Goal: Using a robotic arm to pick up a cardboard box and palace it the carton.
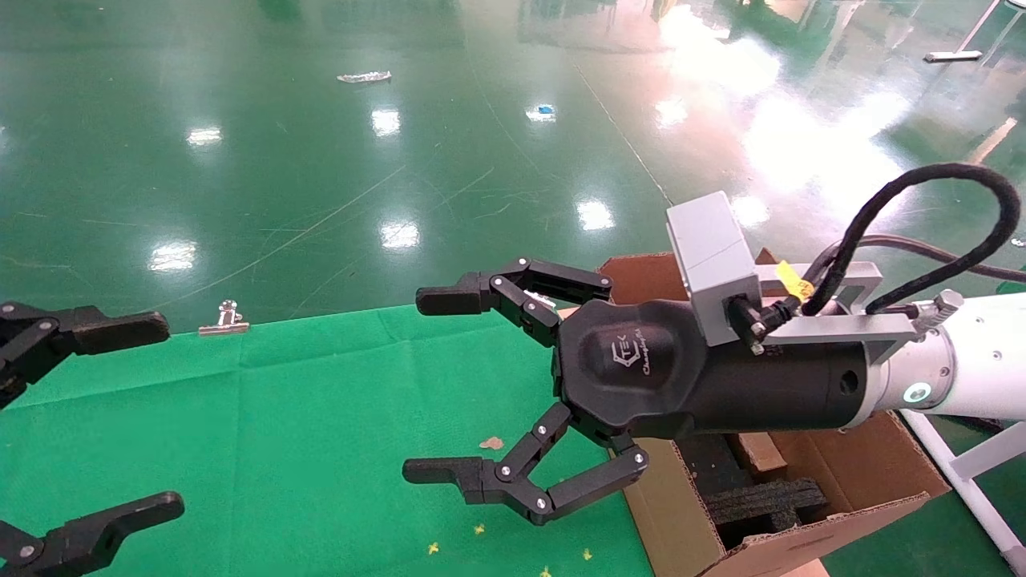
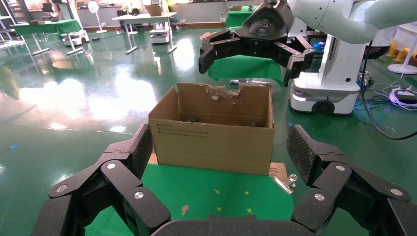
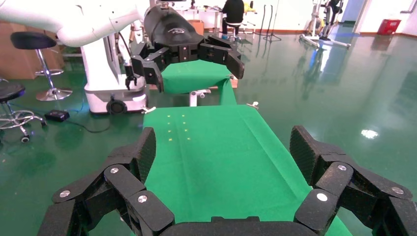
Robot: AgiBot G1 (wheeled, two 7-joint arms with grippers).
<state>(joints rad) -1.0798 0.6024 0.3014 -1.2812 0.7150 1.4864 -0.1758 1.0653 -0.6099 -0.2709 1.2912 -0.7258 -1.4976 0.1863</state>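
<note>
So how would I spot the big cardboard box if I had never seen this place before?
Find the green cloth table, then look to its end on the robot's right. There stands the carton, large, brown, open at the top, below the open right gripper. Its ragged torn flap edge, black foam inside and small printed text on one wall set it apart.

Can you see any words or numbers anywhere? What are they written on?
Logo with slanted script on the right gripper housing: reads roughly "Changingtek", not certain.
Small black print on the carton side: too small to read.
Yellow tag on the right arm's cable: no print can be made out.
Logo on the left gripper housing: too small to read.
</note>
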